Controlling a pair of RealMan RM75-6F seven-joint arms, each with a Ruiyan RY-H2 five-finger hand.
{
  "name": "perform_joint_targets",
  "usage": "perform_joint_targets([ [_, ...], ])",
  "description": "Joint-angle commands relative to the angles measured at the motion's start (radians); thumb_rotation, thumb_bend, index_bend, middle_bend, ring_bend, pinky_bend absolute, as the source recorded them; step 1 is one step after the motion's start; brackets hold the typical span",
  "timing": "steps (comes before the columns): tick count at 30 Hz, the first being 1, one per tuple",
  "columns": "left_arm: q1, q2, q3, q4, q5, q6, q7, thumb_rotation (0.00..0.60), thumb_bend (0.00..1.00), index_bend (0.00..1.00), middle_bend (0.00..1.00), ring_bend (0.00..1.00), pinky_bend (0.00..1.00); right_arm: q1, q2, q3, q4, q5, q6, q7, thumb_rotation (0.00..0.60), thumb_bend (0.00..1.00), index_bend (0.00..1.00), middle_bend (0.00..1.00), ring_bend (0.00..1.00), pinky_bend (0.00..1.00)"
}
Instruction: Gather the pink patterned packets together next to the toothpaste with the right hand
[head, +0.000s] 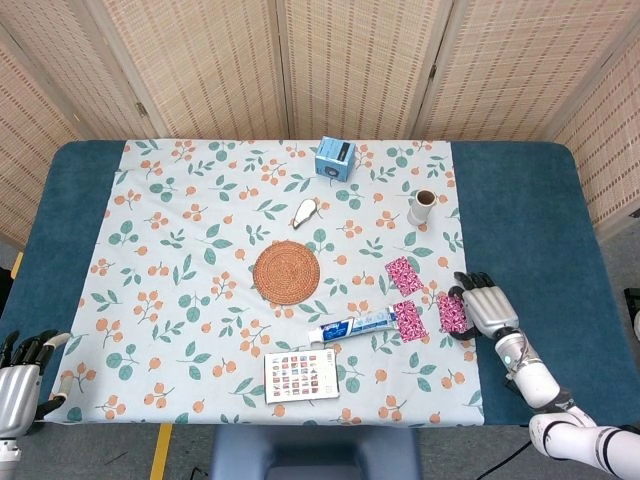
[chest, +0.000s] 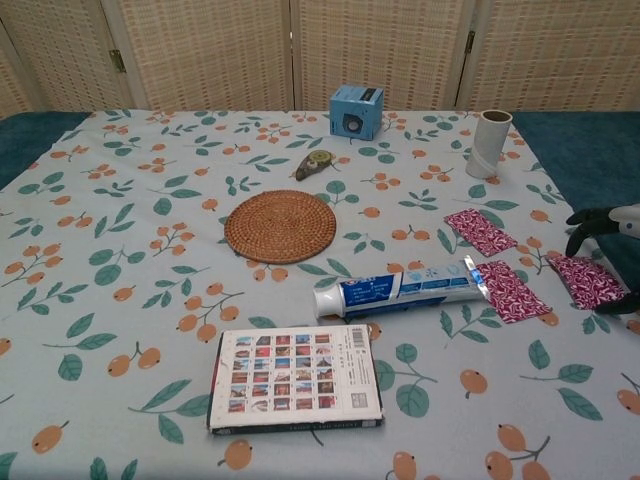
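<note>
Here we see the right hand (head: 484, 308) at the right edge of the floral cloth (head: 200, 240), its dark fingers (chest: 592, 222) arched over the outermost pink packet (chest: 590, 280); they touch that packet, but we cannot tell whether they clamp it or merely rest on it. The packet's near end appears slightly lifted in the chest view. A second pink packet (chest: 511, 290) lies touching the crimped end of the toothpaste (chest: 400, 290), and a third pink packet (chest: 480, 231) lies a little farther back, apart from both. The left hand (head: 20, 375) hangs at the tabletop's near left corner, fingers apart and holding nothing. Elsewhere on the cloth we note a woven coaster (head: 286, 272), a book (head: 301, 375), a blue box (head: 336, 157) and a cardboard tube (head: 422, 206).
</note>
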Motion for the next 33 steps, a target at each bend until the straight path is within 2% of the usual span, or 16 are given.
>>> perform_joint_targets([
  [1,0.001,0.000,0.000,0.000,-0.001,0.001,0.000,0.600,0.43,0.24,0.20,0.20,0.00,-0.002,0.002,0.002,-0.004,-0.008,0.006,0.008,0.475,0.22,0.28,0.08,0.00,0.00],
  [13,0.000,0.003,0.000,-0.011,0.006,0.004,0.009,0.600,0.43,0.24,0.20,0.20,0.00,-0.006,0.061,0.011,-0.108,-0.103,0.061,0.039,0.477,0.22,0.28,0.09,0.00,0.00],
  [23,0.008,0.006,0.002,-0.011,0.005,0.012,0.003,0.600,0.43,0.24,0.20,0.20,0.00,0.058,0.000,0.004,-0.096,-0.120,-0.023,-0.002,0.475,0.22,0.27,0.09,0.00,0.00],
  [33,0.012,0.006,0.004,-0.003,0.004,0.014,-0.006,0.600,0.43,0.24,0.20,0.20,0.00,0.088,-0.034,0.012,-0.077,-0.097,-0.039,-0.038,0.471,0.22,0.23,0.08,0.00,0.00],
])
